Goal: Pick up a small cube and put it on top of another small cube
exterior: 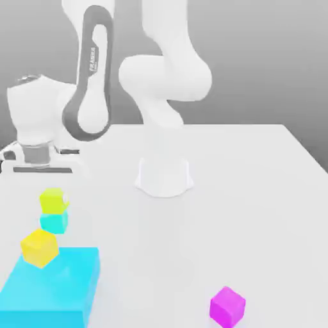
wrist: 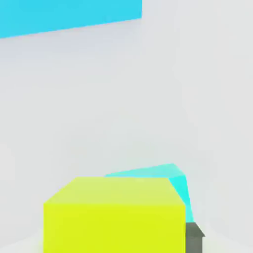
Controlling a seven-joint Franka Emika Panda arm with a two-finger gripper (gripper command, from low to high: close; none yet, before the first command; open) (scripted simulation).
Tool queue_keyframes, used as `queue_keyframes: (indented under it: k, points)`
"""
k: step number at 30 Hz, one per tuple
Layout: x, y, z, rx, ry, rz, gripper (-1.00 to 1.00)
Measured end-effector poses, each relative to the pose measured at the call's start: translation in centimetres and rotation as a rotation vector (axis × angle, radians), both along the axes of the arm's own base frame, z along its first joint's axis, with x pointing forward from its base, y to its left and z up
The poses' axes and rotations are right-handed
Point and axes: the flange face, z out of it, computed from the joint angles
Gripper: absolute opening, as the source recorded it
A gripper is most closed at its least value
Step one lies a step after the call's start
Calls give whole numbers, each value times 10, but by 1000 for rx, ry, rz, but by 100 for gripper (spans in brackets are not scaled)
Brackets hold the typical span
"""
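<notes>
The gripper is seen low over the table at the exterior view's left, hung under the white Franka arm, whose base is planted near the table's middle. The jaws are drawn in narrow and the small lime cube is pinched between them. In the hand view one dark finger is pressed flat against the side of the lime cube, which is shown large and close to the camera. The lime cube is placed directly above the small cyan cube, shifted a little toward the exterior view's left. Their faces meet or nearly meet, and whether the lime cube's weight is already borne by the cyan one cannot be told. In the hand view the small cyan cube is seen peeking out beyond the lime cube, turned slightly against it. Just beside this pair, nearer the exterior camera, a golden-yellow cube is set on the far corner of a large flat cyan block. The block's edge is also caught in the hand view, well apart from the two small cubes. A magenta cube is left alone on the table at the exterior view's right, far from everything else.
</notes>
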Motion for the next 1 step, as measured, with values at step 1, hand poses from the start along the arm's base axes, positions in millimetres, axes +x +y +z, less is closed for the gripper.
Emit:
queue_keyframes:
  k: [1]
  points:
    - [-2, -1, -2, -9, 4, -2, 100]
